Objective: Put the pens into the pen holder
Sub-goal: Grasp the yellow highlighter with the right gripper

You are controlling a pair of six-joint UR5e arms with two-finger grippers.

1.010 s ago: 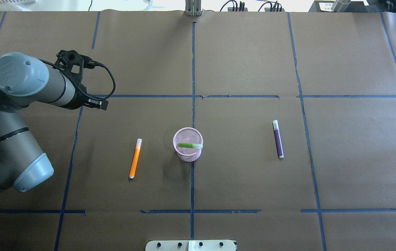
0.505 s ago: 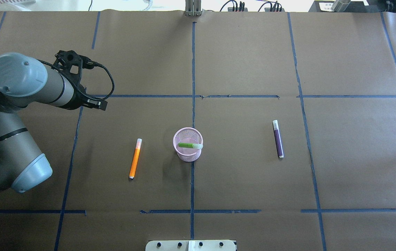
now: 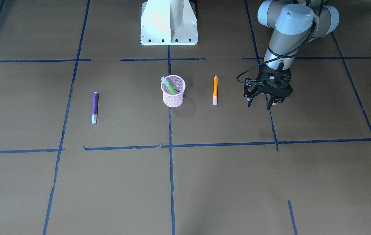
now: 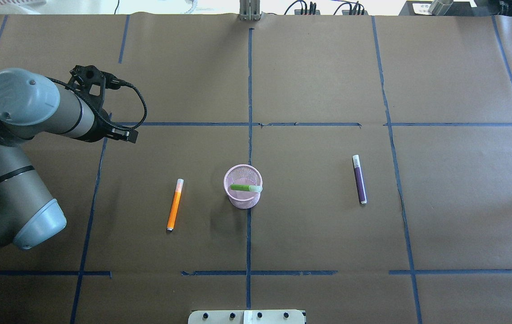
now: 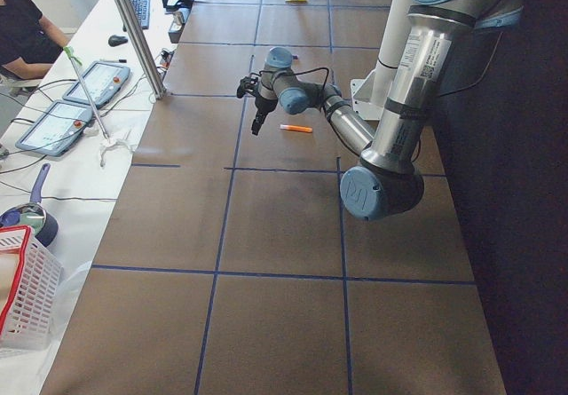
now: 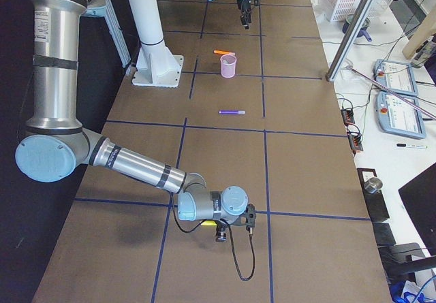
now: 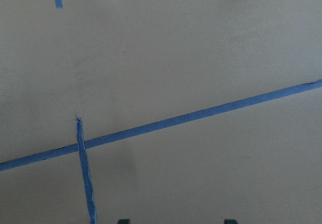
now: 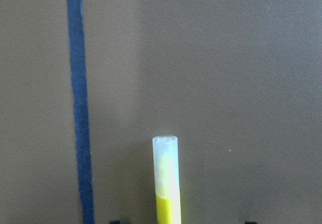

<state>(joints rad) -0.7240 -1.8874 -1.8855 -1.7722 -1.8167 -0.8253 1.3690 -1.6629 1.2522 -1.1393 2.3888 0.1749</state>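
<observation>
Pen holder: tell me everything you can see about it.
The pen holder is a small, round, pink wire-mesh cup. It stands upright on the brown table, over a blue tape line. A green pen leans inside it, its pale cap end above the rim. Nothing else touches it.

Left arm (image 4: 21,189): silver-grey tubes, pale blue-grey domed joint caps, small screws dotting cap face. Thin black rings at link seams. Faint white marking beside 9 o'clock cap edge in overhead view, unreadable.
Left hand (image 3: 259,105): black, open skeletal frame, two fingers; black cable loops off wrist at 9 o'clock in front-facing view.
Right arm (image 6: 133,165): same silver tubes, blue-grey caps, black bands.
Right hand (image 6: 219,237): small, black; black cable loop hangs toward 6 o'clock.
Base (image 3: 169,23): white pedestal, bolt holes along edge.
</observation>
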